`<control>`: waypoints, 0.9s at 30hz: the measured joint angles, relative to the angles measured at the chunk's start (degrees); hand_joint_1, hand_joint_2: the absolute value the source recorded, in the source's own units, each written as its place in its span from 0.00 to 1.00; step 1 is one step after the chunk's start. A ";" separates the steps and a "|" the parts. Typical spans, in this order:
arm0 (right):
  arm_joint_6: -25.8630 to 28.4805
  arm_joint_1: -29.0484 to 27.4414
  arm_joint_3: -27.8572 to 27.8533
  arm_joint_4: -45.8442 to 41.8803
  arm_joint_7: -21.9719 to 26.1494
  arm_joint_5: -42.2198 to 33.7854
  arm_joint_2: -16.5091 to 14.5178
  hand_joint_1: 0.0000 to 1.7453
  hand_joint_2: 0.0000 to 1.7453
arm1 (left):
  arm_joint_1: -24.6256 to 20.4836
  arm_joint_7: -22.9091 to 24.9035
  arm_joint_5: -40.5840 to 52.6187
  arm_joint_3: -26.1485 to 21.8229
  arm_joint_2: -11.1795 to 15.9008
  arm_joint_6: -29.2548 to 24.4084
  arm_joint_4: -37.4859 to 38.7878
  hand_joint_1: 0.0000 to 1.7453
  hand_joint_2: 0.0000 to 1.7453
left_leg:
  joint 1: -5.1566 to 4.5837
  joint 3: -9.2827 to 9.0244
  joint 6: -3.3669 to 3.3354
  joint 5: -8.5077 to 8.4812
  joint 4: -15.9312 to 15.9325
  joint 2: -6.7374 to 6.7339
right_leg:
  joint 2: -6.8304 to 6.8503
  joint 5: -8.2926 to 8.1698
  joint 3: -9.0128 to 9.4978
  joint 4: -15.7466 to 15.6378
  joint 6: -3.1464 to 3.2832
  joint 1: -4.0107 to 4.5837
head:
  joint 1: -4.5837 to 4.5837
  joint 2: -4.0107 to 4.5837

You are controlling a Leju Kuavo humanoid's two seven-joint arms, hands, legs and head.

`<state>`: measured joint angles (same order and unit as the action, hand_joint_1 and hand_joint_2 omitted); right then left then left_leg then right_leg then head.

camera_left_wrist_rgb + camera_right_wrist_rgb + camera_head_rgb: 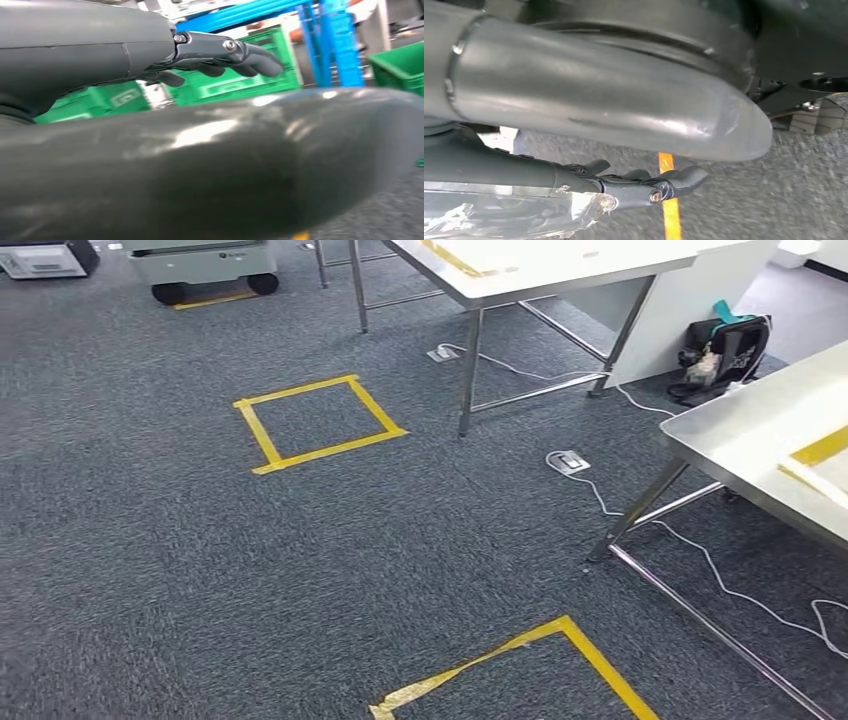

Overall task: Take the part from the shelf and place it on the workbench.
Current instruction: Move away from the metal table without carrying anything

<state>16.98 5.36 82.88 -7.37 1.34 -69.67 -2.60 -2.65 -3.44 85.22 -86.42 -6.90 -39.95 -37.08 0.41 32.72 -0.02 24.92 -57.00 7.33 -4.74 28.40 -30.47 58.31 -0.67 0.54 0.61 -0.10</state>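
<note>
In the right wrist view my right hand (624, 187) holds nothing, with crinkled clear plastic wrap behind the dark fingers (679, 181). The thick grey thumb (614, 100) crosses above them, over the carpet. My left hand (220, 55) hangs with its fingers spread and slightly bent, with nothing in it. Behind it stand the blue shelf (340, 45) and green crates (235, 80). A steel workbench (740, 435) with yellow tape on its top stands at the right of the head view.
A second steel table (540, 270) stands further ahead. Two yellow tape squares (318, 423) (540, 665) mark the grey carpet. White cables (700, 550) and floor sockets (567, 461) lie by the table legs. A dark bag (725, 350) leans on a white panel. A wheeled cart (205, 265) stands at the far left.
</note>
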 joint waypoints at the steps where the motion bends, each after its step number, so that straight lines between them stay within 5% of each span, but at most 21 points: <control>1: 0.00 0.06 0.07 0.01 -0.02 -0.01 0.00 0.00 0.00 | 0.12 0.01 0.00 -0.01 -0.08 -0.01 0.01 0.00 0.00 | 0.08 0.19 0.36 -0.17 0.05 0.62 | 0.38 -0.02 0.18 -0.22 -0.03 0.10 | 0.01 0.00; 3: 0.02 0.19 0.22 0.02 -0.09 0.01 -0.01 0.00 0.00 | 0.42 0.03 0.00 -0.03 -0.19 -0.03 0.04 0.00 0.00 | 0.17 0.59 1.00 -0.27 0.05 0.93 | 1.77 -0.46 0.53 -0.74 0.29 0.10 | -0.01 0.01; 5: 0.07 0.22 0.33 0.05 -0.14 0.02 -0.01 0.00 0.00 | 0.41 0.03 0.00 -0.04 -0.25 -0.08 0.07 0.00 0.00 | -0.08 2.09 1.46 1.86 -2.86 -2.07 | 3.36 -0.99 0.70 -1.52 0.84 -0.05 | -0.21 0.01; 7: 0.09 0.06 0.38 0.07 -0.14 0.02 0.00 0.00 0.00 | 0.10 0.04 0.00 -0.04 -0.38 -0.11 0.11 0.00 0.00 | -0.18 5.29 1.84 5.63 -9.69 -5.54 | 5.13 -1.09 0.74 -1.75 1.15 -0.01 | -0.38 0.00; 9: 0.08 -0.10 0.41 0.07 -0.14 0.02 0.00 0.00 0.00 | 0.00 0.05 0.00 -0.04 -0.50 -0.10 0.17 0.00 0.00 | 0.01 7.60 2.24 7.03 -14.56 -6.42 | 6.94 -0.99 0.69 -1.74 1.21 0.02 | -0.39 0.01; 11: 0.07 -0.07 0.43 0.07 -0.15 0.01 0.00 0.00 0.00 | 0.07 0.08 0.00 -0.05 -0.48 -0.10 0.20 0.00 0.00 | 0.31 6.23 2.64 4.51 -12.13 -7.04 | 8.56 -0.83 0.74 -1.70 1.05 -0.08 | -0.39 0.02; 13: 0.07 -0.03 0.44 0.09 -0.15 0.00 0.02 0.00 0.00 | -0.08 0.13 0.00 -0.07 -0.46 -0.11 0.23 0.00 0.00 | 0.43 2.35 3.12 1.18 -5.01 -9.92 | 10.00 -0.39 0.77 -1.36 0.46 0.05 | -0.51 0.01; 16: 0.05 -0.08 0.45 0.14 -0.17 -0.03 0.09 0.00 0.00 | -0.65 0.14 0.00 -0.07 -0.51 -0.13 0.33 0.00 0.00 | 0.29 -0.11 2.54 0.37 -0.11 -12.50 | 11.24 0.45 0.36 -0.65 -0.28 0.55 | -0.67 0.00; 22: 0.04 0.20 0.46 0.14 -0.19 -0.05 0.09 0.00 0.00 | -0.28 0.14 -0.02 -0.07 -0.59 -0.15 0.37 0.00 0.00 | 0.21 0.04 1.28 0.49 -0.20 -10.81 | 12.13 0.97 0.94 -0.77 -0.62 0.45 | -0.16 0.01; 26: 0.06 0.09 0.62 0.14 -0.15 -0.20 0.07 0.00 0.00 | -0.27 0.16 -0.02 -0.07 -0.63 -0.22 0.41 0.00 0.00 | 0.06 0.39 -0.44 0.00 -0.09 -5.63 | 5.12 9.27 -6.51 15.87 -1.29 -0.08 | 0.35 -0.01; 27: 0.07 0.04 0.66 0.14 -0.15 -0.23 0.07 0.00 0.00 | -0.25 0.16 -0.02 -0.07 -0.68 -0.22 0.42 0.00 0.00 | -0.05 0.39 -0.50 -0.05 -0.09 -4.69 | 4.91 8.56 -6.97 16.14 -1.00 -0.02 | 0.38 -0.01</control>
<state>17.05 5.40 83.54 -7.23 1.20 -69.90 -2.53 -2.90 -3.28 85.20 -86.49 -7.58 -40.17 -36.66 0.36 33.11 -0.53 24.87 -57.09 2.64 0.17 36.96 -37.45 74.45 -1.68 0.52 0.98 -0.11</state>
